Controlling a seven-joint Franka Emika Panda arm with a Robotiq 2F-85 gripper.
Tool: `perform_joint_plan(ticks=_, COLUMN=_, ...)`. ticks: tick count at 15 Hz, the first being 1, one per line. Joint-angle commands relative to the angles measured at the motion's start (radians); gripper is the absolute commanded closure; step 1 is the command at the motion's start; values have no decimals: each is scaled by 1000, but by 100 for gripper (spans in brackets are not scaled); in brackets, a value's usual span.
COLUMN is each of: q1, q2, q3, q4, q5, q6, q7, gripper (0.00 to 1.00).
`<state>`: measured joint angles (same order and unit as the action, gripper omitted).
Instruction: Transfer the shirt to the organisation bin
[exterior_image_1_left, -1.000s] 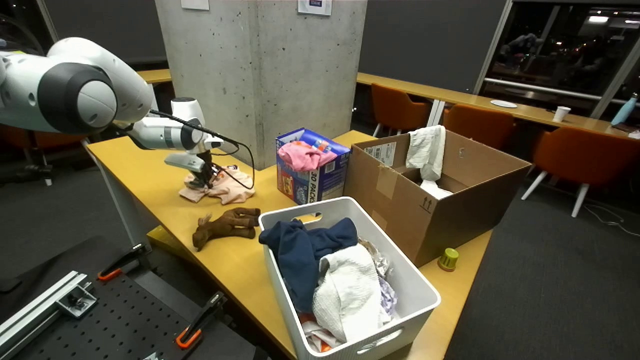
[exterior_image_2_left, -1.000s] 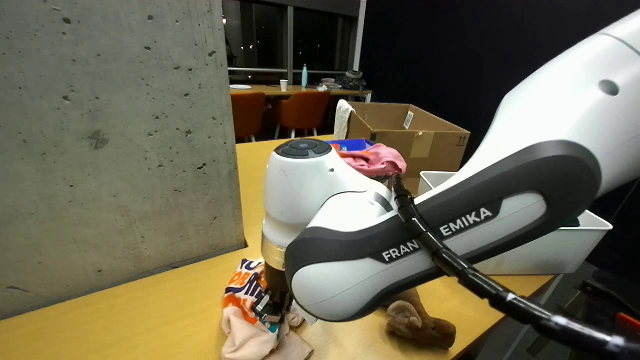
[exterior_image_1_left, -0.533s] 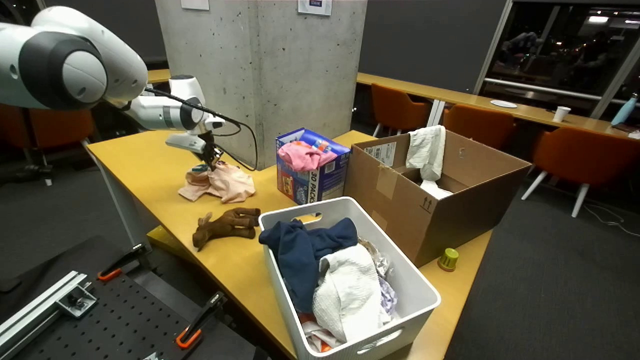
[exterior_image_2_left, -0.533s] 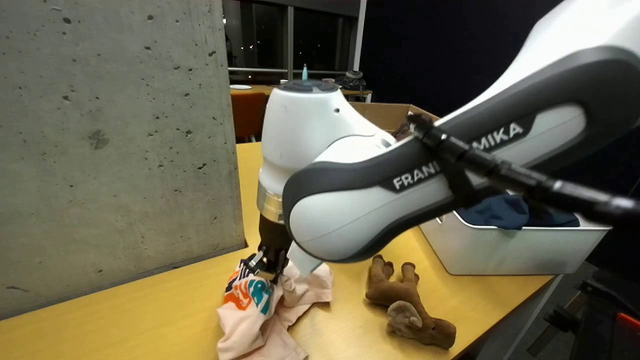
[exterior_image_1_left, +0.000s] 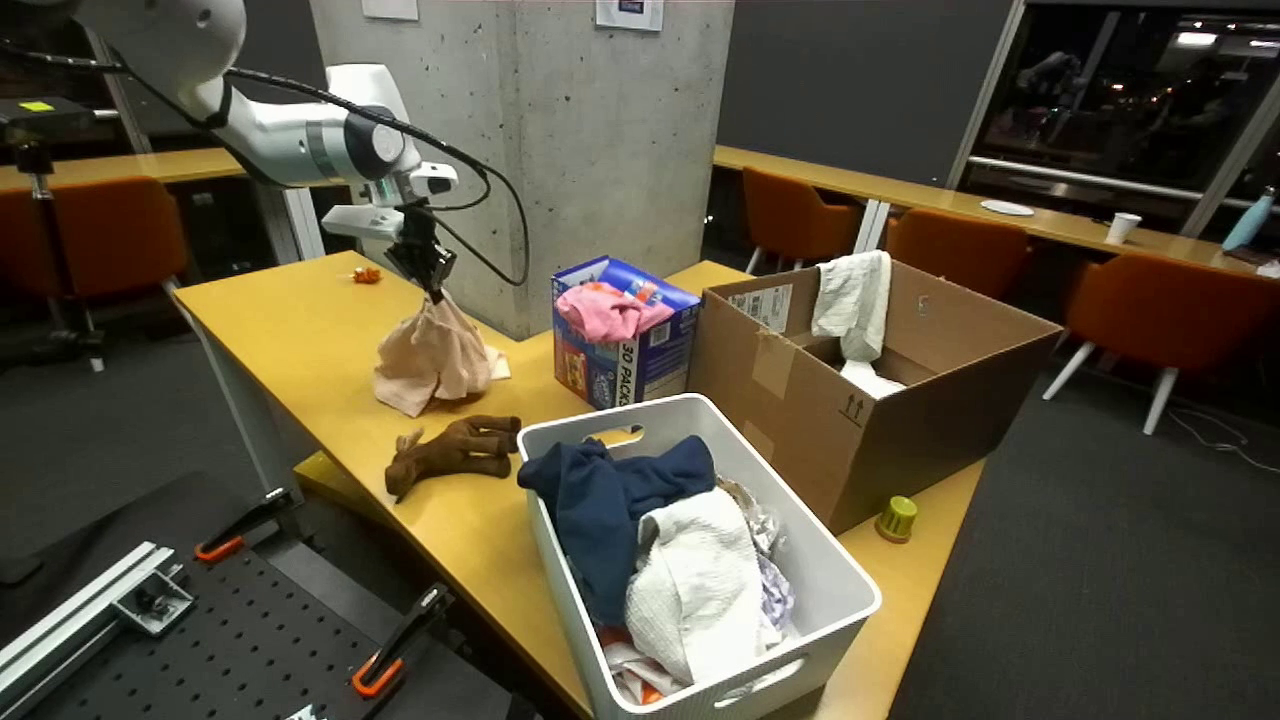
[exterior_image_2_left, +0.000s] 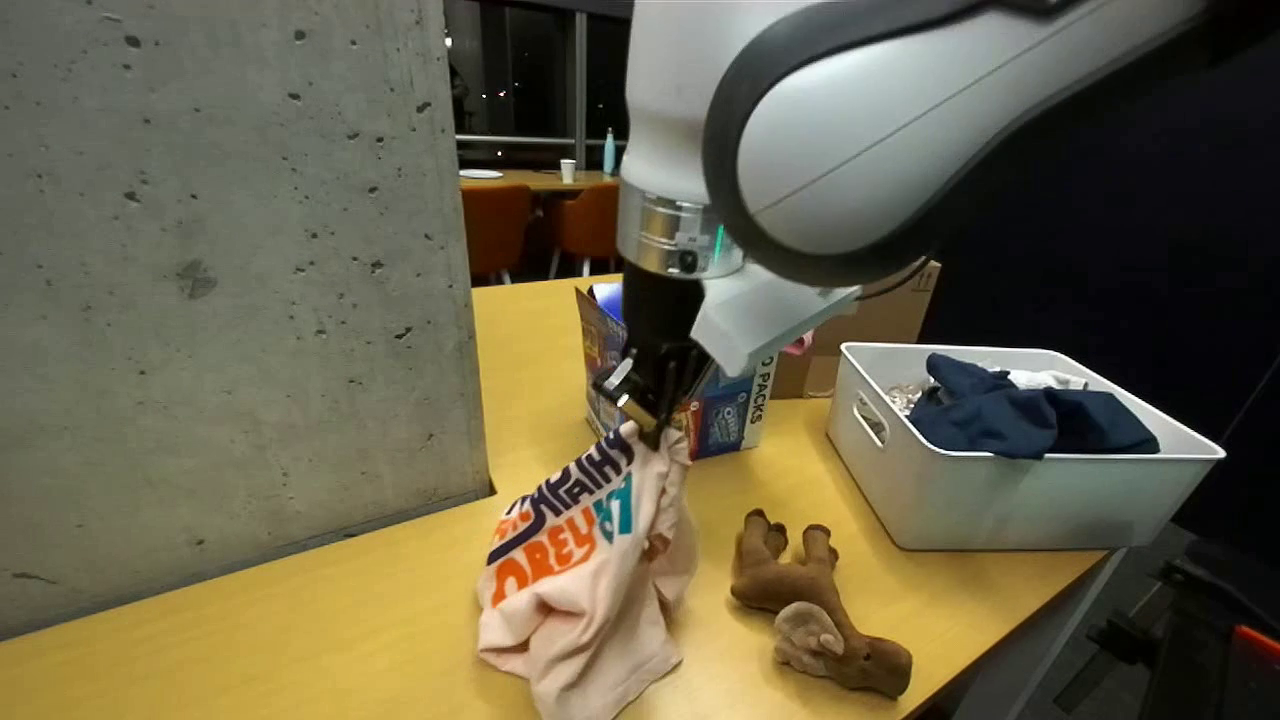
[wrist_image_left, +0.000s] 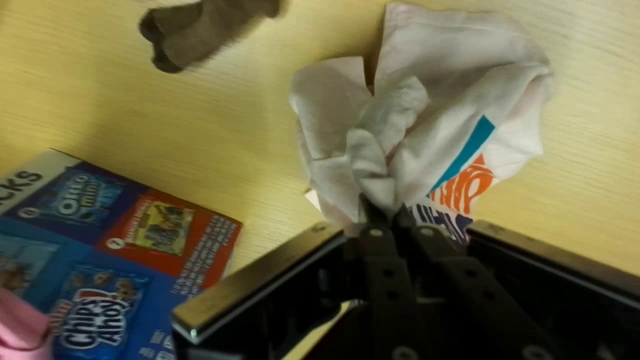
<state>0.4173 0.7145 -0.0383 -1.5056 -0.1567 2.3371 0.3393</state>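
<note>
The claw is squeezing 1 bunch of the shirt, which is hanging apart from the bin. Moving it well is probably calling for a high lift, so it isn't dragging over the toy near the bin. The arm is bending, with the claw pointing down short of the bin.

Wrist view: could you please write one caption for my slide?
Pincer gripping a bunched, printed shirt, with a snack box at lower left and brown plush legs at upper left.
</note>
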Motion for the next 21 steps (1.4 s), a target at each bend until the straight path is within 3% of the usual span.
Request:
perform_joint_plan(ticks=1, q1=0, q2=-221, q3=-30, q4=-244, q5=-81, q6=-62, q7=61, gripper=99)
perform_joint_plan(ticks=5, q1=-32, q2=-418, q3=-40, q4=-447, q5=-183, q6=-128, q7=131, gripper=99)
perform_joint_plan(ticks=12, q1=-180, q2=-711, q3=9, q4=-792, q5=-224, q6=-227, q7=138, gripper=99)
perform_joint_plan(ticks=13, q1=-204, q2=-734, q3=12, q4=-830, q5=-227, q6=-229, q7=140, gripper=70)
perform_joint_plan(ticks=15, q1=-246, q2=-763, q3=21, q4=-881, q5=-212, q6=-229, q7=138, gripper=62)
perform_joint_plan(ticks=21, q1=-308, q2=-799, q3=58, q4=-926, q5=-177, q6=-207, q7=145, gripper=18)
